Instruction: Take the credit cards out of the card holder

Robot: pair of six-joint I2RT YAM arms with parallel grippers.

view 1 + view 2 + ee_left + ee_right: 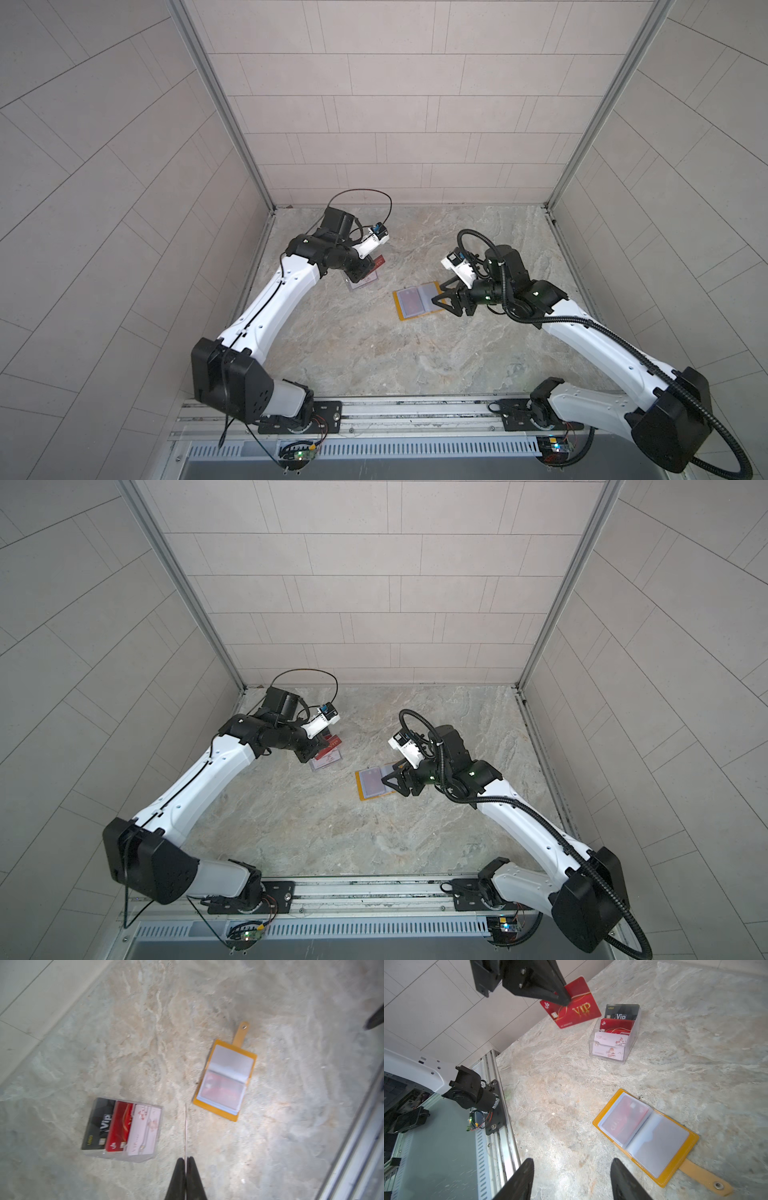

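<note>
Our left fingers (550, 987) pinch one card (577, 1009); another card (625, 1124) sits in the holder (693, 1171); right fingers (521, 1180) stand wide, empty.

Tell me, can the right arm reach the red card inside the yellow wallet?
Probably yes. The right gripper is open and hangs close by the card holder, which lies open with nothing on it. The red card sits under a clear sleeve, so it needs sliding out.
</note>
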